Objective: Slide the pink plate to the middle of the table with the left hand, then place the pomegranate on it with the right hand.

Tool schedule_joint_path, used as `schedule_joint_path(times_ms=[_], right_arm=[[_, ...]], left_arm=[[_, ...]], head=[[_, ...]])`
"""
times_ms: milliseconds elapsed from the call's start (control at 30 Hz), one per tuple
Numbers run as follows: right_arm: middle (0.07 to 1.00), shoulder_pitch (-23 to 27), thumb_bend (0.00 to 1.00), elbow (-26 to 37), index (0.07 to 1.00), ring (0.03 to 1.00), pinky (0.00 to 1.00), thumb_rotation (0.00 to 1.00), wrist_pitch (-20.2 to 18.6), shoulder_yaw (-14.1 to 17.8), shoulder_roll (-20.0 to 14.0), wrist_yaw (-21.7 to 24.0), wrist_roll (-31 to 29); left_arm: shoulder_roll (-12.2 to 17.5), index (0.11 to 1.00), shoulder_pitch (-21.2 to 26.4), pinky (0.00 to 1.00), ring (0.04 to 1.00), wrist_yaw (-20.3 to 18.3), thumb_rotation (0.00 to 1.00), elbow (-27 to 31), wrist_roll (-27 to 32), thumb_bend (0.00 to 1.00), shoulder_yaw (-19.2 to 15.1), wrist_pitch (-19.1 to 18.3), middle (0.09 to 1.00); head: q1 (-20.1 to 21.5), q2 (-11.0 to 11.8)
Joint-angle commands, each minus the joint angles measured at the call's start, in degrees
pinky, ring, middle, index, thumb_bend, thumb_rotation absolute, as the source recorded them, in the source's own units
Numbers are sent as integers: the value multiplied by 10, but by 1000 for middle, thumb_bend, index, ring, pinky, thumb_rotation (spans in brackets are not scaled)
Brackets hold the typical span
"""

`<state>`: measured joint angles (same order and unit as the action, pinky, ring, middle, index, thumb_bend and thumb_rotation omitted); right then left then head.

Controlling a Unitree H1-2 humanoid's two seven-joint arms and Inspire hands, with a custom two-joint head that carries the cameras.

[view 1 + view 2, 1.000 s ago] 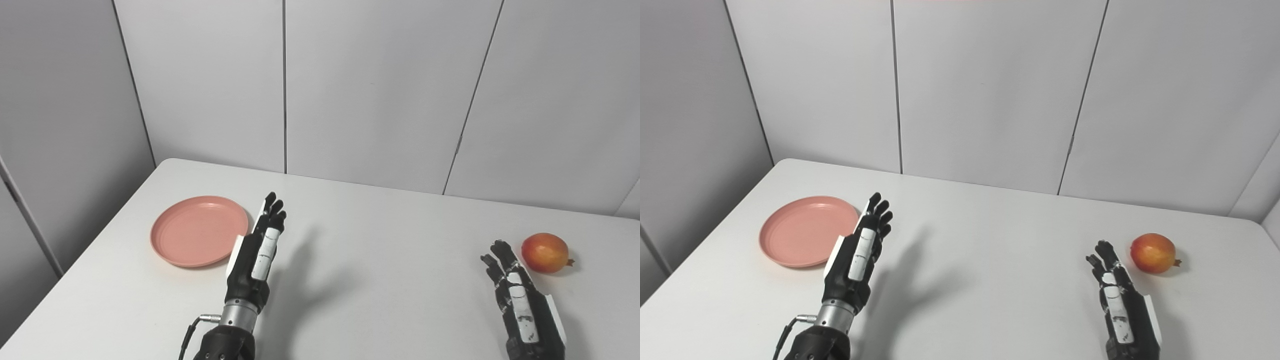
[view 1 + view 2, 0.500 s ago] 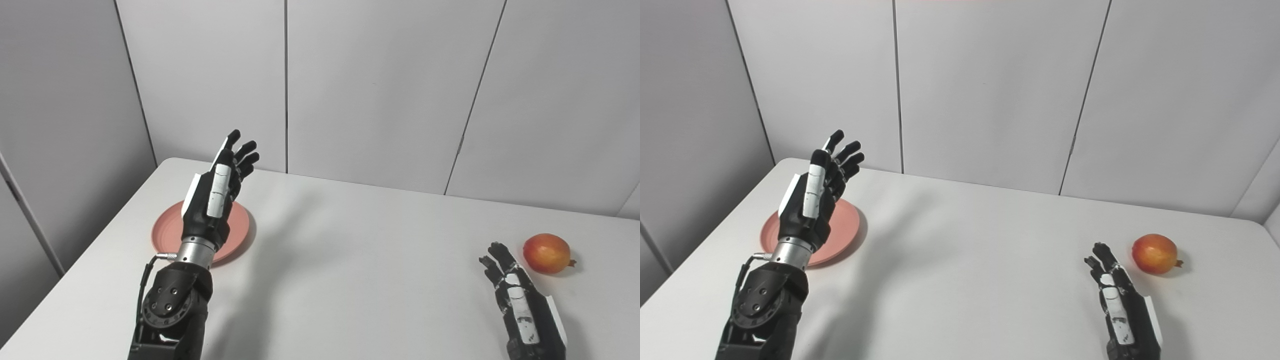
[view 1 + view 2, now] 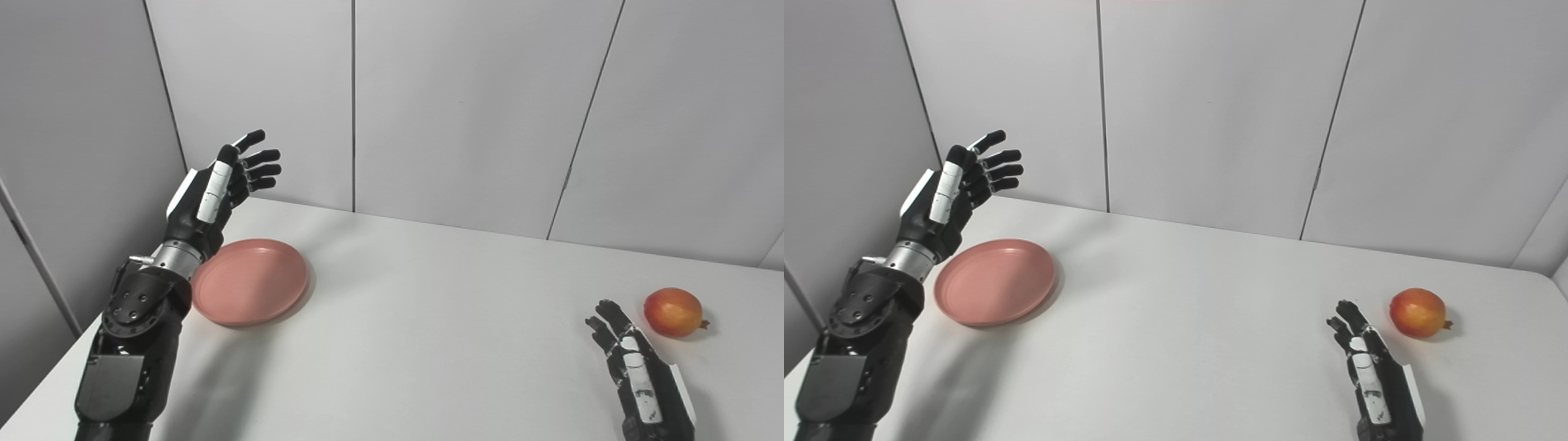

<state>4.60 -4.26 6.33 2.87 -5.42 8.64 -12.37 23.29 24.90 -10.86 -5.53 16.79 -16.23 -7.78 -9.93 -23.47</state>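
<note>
The pink plate (image 3: 251, 282) lies flat on the left part of the white table (image 3: 429, 343). My left hand (image 3: 214, 190) is raised in the air above and behind the plate's left rim, open, fingers spread and pointing right, touching nothing. A red-orange pomegranate (image 3: 672, 312) rests at the table's right side. My right hand (image 3: 637, 373) lies low near the front right, open and empty, its fingertips a short gap left of the pomegranate.
Grey wall panels (image 3: 465, 110) stand right behind the table's far edge and along its left side. The table's left edge runs close beneath my left forearm (image 3: 131, 343).
My left hand has risen from table level beside the plate's right rim, swung left over the plate, and now hangs high by its left side. The right hand has stayed where it was.
</note>
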Motion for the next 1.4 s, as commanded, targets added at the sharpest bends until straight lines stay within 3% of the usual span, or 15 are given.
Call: schedule_joint_path(times_ms=[0, 200, 300, 433, 700, 900, 1200, 1367], right_arm=[[904, -29, 766, -18, 845, 884, 950, 801, -7, 1, -3, 6, -2], [903, -31, 777, -14, 847, 884, 945, 807, -10, 1, -5, 6, -3], [908, -33, 782, -10, 851, 889, 952, 809, -13, 2, -6, 5, -2], [908, -35, 795, -4, 844, 889, 957, 806, -20, 2, -7, 4, -4], [908, -37, 788, 5, 828, 892, 956, 812, -29, 3, -9, 3, -2], [902, -40, 793, 12, 805, 890, 950, 817, -31, 1, -12, 2, 4], [895, -42, 814, 22, 801, 883, 949, 811, -40, 2, -9, 1, 3], [894, -44, 804, 28, 801, 879, 947, 814, -43, 3, -9, 0, 2]], left_arm=[[18, 861, 40, 770, 776, -6, 856, -30, 12, 979, -12, 39, 793], [45, 875, 74, 757, 794, -28, 822, -185, 29, 983, -37, 97, 819], [56, 877, 85, 779, 806, -40, 820, -262, 32, 936, -45, 137, 829], [66, 894, 93, 808, 828, -58, 820, -326, 40, 921, -51, 177, 841], [71, 876, 99, 785, 798, -67, 769, -387, 53, 981, -56, 207, 817], [76, 909, 103, 806, 809, -80, 766, -421, 59, 945, -59, 219, 814], [83, 873, 121, 691, 755, -110, 743, -519, 55, 1000, -50, 266, 791], [74, 866, 131, 706, 747, -130, 733, -591, 56, 996, -46, 299, 780]], head=[[0, -1], [-2, -5], [-1, -7], [-1, -13], [-1, -20], [2, -24], [7, -28], [10, -34]])
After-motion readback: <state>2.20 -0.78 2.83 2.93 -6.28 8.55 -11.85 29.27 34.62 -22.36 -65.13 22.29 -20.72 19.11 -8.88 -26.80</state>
